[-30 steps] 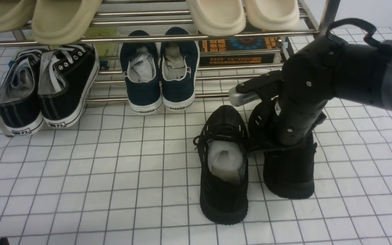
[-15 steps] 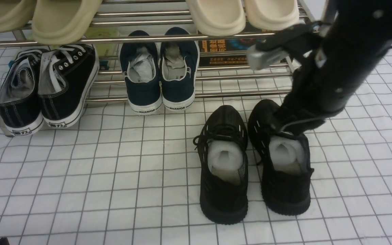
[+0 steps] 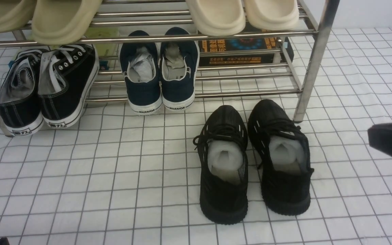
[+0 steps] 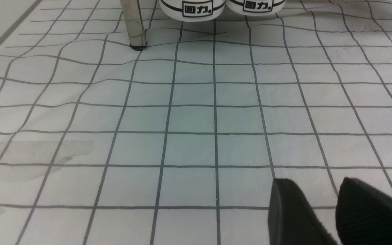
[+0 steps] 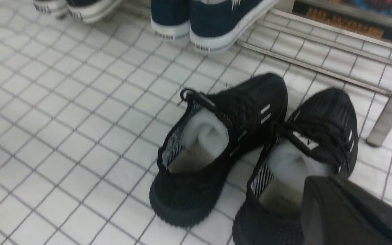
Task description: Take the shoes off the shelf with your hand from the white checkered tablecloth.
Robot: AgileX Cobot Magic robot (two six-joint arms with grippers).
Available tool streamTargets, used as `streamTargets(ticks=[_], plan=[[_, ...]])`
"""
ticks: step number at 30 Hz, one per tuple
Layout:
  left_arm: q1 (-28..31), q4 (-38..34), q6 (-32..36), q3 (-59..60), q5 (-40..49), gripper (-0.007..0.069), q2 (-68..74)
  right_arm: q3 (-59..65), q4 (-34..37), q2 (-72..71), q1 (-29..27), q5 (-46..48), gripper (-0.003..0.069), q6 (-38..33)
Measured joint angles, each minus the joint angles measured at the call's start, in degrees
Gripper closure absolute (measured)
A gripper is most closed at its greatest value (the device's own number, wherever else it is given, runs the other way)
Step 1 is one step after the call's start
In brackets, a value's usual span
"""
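Observation:
The two black knit shoes stand side by side on the white checkered tablecloth (image 3: 114, 177), just in front of the shelf (image 3: 313, 61): the left shoe (image 3: 223, 170) and the right shoe (image 3: 282, 163), both stuffed with white paper. The right wrist view looks down on this pair, left shoe (image 5: 216, 146) and right shoe (image 5: 318, 136). My right gripper (image 3: 371, 136) hangs at the far right edge, away from the shoes, shut and empty; it also shows as one dark mass (image 5: 310, 190). My left gripper (image 4: 311, 182) rests low over bare cloth, fingers slightly apart, holding nothing.
A navy white-soled pair (image 3: 160, 78) and black canvas sneakers with white soles (image 3: 46, 88) lean on the lower rods. Beige slippers (image 3: 216, 15) lie on the upper tier, with a dark printed box (image 3: 240, 49) behind. A shelf post foot (image 4: 133, 27) stands ahead of my left gripper.
My right arm rose off the right black shoe and pulled back to the right edge, its jaws closing. The shoe stays on the cloth beside its mate.

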Motion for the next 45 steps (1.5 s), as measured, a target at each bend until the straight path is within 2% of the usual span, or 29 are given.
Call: streamTargets(ticks=[4,8,30,34,40,42,44,45], plan=[[0.0,0.0,0.0,0.0,0.0,0.0384,0.0,10.1,0.1,-6.7,0.0,-12.3,0.0669,0.0],[0.0,0.0,0.0,0.0,0.0,0.0384,0.0,13.1,0.0,-10.8,0.0,-16.4,0.0666,0.0],[0.0,0.0,0.0,0.0,0.0,0.0384,0.0,13.4,0.0,-11.9,0.0,-16.9,0.0655,-0.1],[0.0,0.0,0.0,0.0,0.0,0.0384,0.0,14.7,0.0,-13.2,-0.3,-17.7,0.0651,-2.0],[0.0,0.0,0.0,0.0,0.0,0.0384,0.0,23.0,0.2,-20.8,-12.9,-18.4,0.0645,-3.4],[0.0,0.0,0.0,0.0,0.0,0.0384,0.0,27.3,-0.1,-25.8,-20.2,-17.1,0.0645,-3.7],[0.0,0.0,0.0,0.0,0.0,0.0384,0.0,29.5,-0.1,-27.8,-23.1,-16.2,0.0644,-3.7],[0.0,0.0,0.0,0.0,0.0,0.0384,0.0,32.6,-0.3,-31.3,-27.8,-14.5,0.0641,-3.7]])
